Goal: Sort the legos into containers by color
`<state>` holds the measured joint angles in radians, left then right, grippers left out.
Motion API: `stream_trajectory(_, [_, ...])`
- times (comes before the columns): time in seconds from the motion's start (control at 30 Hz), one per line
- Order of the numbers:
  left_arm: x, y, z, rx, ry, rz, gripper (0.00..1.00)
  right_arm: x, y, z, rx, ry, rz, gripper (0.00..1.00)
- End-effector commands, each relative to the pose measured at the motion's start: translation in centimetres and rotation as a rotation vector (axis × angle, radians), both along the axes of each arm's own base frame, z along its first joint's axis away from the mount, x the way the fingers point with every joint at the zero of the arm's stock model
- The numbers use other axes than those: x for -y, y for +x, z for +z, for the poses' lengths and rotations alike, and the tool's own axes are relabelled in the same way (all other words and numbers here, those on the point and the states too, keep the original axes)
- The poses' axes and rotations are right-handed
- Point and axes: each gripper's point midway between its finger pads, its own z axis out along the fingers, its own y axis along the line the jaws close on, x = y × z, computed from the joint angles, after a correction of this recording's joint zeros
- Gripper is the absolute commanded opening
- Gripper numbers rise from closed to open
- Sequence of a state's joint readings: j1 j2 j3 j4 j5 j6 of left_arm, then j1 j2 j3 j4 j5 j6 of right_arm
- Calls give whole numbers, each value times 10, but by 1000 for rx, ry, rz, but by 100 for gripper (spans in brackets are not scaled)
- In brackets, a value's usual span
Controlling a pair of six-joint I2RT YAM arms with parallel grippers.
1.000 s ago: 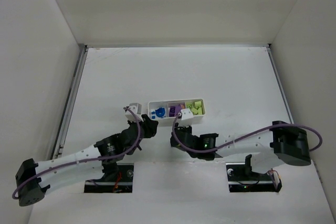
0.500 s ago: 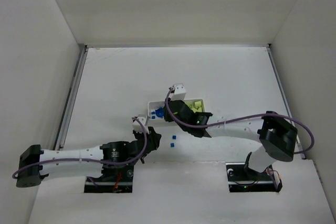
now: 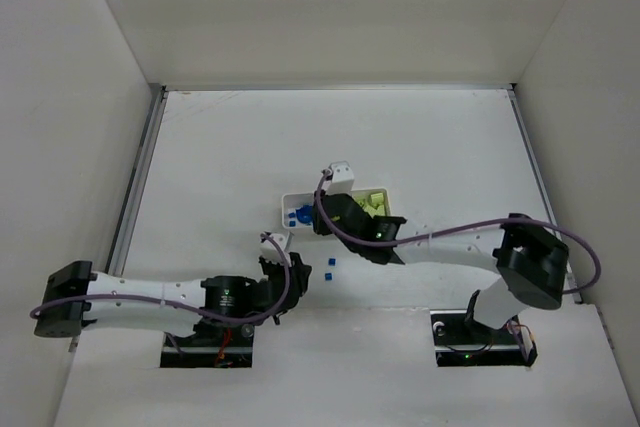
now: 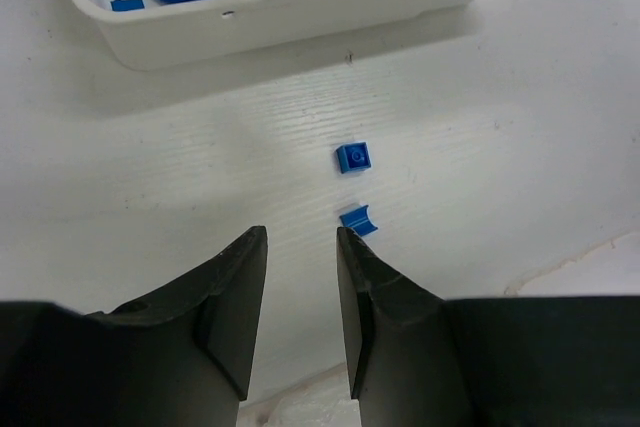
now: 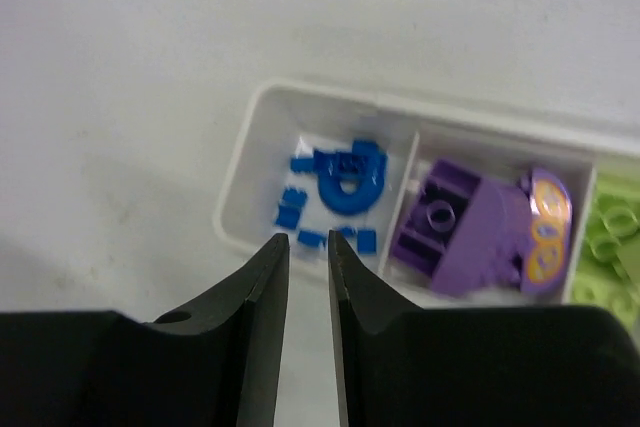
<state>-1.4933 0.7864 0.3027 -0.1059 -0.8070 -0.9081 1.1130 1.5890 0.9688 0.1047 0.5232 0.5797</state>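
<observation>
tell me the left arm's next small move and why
Probably shift the left gripper over the nearer blue brick: its jaws are apart and empty, and that brick and the farther blue brick lie on the table outside the tray.

The scene is lit brightly and evenly from above, and the white worktop (image 3: 420,137) is almost washed out in the overhead view. Soft shadows are cast beneath the tray (image 4: 300,17) in the sharp left wrist view. The right wrist view is blurred throughout, and the right gripper (image 5: 308,247) is rendered as a dark, featureless mass.
</observation>
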Motion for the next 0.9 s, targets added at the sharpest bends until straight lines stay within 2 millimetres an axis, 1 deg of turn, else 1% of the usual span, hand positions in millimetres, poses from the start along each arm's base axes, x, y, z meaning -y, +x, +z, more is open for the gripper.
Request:
stream_trajectory(0.0, [-10,11,15,39,-62,85,31,22,-40,-7,-8,-23,-20,28])
stream_trajectory(0.07, [-17,16,19,32,-87,120,31,33,-65,-28,-50,-57,-24,29])
stream_trajectory(0.1, [-19,18,21,30,-94,129,31,37,-72,-36,-64,-68,-30,30])
stream_trajectory(0.17, [-23,21,23,22,-105,141,31,44,-87,-51,-96,-99,-43,39])
stream_trajectory(0.27, [-25,23,21,12,-117,151,31,45,-96,-71,-135,-161,-51,45])
stream_trajectory(0.37, [-24,22,21,10,-121,147,31,47,-97,-86,-157,-209,-73,46])
stream_trajectory(0.5, [-23,22,22,13,-121,147,31,48,-97,-96,-173,-244,-94,46])
stream_trajectory(0.6, [-22,24,22,12,-123,150,31,46,-97,-99,-175,-247,-90,45])
stream_trajectory(0.8, [-22,24,24,18,-123,152,31,37,-94,-92,-156,-226,-77,45])
stream_trajectory(0.87, [-22,24,23,19,-123,153,31,33,-93,-93,-154,-233,-68,45])
